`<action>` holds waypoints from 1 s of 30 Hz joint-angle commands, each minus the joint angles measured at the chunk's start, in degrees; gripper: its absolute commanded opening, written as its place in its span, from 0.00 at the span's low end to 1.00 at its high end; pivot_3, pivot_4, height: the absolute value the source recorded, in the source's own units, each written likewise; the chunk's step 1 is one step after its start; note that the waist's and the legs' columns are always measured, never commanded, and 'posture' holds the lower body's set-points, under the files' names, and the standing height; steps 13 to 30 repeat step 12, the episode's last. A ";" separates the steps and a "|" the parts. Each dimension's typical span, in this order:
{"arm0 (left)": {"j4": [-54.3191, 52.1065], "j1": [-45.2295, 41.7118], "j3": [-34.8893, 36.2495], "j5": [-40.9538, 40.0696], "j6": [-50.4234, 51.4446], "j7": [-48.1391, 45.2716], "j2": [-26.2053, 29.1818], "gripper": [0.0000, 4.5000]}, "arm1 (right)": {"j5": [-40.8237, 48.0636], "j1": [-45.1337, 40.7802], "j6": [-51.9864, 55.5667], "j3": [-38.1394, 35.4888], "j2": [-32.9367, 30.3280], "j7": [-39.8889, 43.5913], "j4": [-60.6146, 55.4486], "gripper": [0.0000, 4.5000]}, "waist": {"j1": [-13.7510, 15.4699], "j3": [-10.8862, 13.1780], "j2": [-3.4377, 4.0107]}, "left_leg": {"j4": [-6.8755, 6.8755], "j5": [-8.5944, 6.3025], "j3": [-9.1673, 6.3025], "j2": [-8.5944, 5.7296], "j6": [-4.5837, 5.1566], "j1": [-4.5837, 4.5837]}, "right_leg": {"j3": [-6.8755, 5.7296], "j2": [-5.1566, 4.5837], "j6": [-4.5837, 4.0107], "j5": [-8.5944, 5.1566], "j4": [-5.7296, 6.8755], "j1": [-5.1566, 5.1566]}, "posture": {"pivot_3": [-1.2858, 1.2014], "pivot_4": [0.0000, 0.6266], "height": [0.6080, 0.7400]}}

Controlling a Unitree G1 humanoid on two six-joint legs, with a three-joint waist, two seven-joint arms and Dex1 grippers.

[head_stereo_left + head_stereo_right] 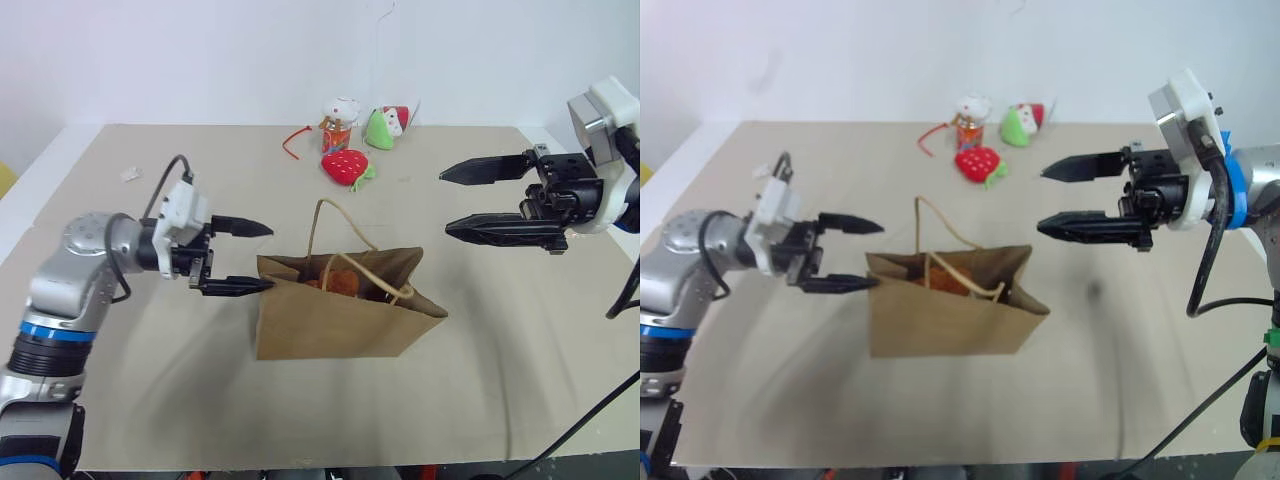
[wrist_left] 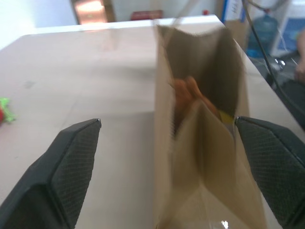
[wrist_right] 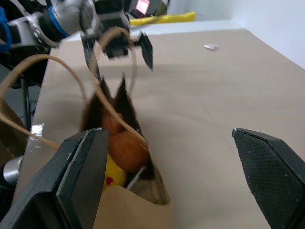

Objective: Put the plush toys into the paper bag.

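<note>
The paper bag (image 1: 330, 325) stands upright and open in the middle of the table, its cord handles (image 1: 345, 225) sticking up. Inside it lies an orange-brown plush toy (image 3: 125, 143) with a yellow piece (image 3: 114, 174) beside it; the rest of the inside is hidden. My left gripper (image 1: 271, 257) is open at the bag's left top corner, pointing right, and the bag's narrow end (image 2: 205, 157) stands between its fingers without being pinched. My right gripper (image 1: 444, 203) is open, hovering right of and above the bag, pointing left, with nothing in it.
At the table's far edge sit a red strawberry plush (image 1: 345, 166), a green plush (image 1: 380, 128), a small white toy on an orange base (image 1: 340, 120) and a red cord (image 1: 293, 142). A white scrap (image 1: 130, 173) lies at the far left.
</note>
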 commanded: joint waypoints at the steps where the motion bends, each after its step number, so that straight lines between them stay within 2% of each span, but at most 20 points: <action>1: -1.16 -1.22 5.53 -1.63 4.39 7.67 0.81 0.99 | -1.30 0.71 -1.93 -2.13 -1.02 -0.18 2.11 1.00 | 0.02 0.00 0.00 | 0.00 0.00 0.00 0.00 0.00 0.00 | 0.00 0.00 0.00 0.00 0.00 0.00 | 0.52 0.24 1.00; 6: 5.04 -1.28 5.08 8.41 -3.10 18.43 -2.34 0.99 | -4.17 2.09 -6.15 -2.78 0.53 -1.57 6.39 1.00 | 0.07 0.00 0.00 | 0.05 0.00 0.03 -0.04 0.00 0.04 | 0.02 -0.02 0.02 0.02 0.03 0.06 | 0.52 0.24 1.00; 11: 8.55 -0.33 2.02 14.67 -9.54 21.51 -5.56 0.99 | -7.22 3.71 -11.22 -2.07 2.37 -1.77 11.62 1.00 | 0.06 -0.01 -0.01 | 0.08 0.01 0.09 -0.03 0.00 0.01 | 0.09 -0.03 0.08 0.08 0.03 0.04 | 0.52 0.24 1.00; 30: 8.88 -0.21 1.72 15.24 -10.33 21.67 -5.93 0.99 | -7.56 3.88 -11.78 -1.97 2.65 -1.88 12.11 1.00 | 0.06 -0.01 -0.01 | 0.08 0.00 0.08 -0.05 0.00 0.04 | 0.08 -0.03 0.07 0.07 0.03 0.06 | 0.52 0.24 1.00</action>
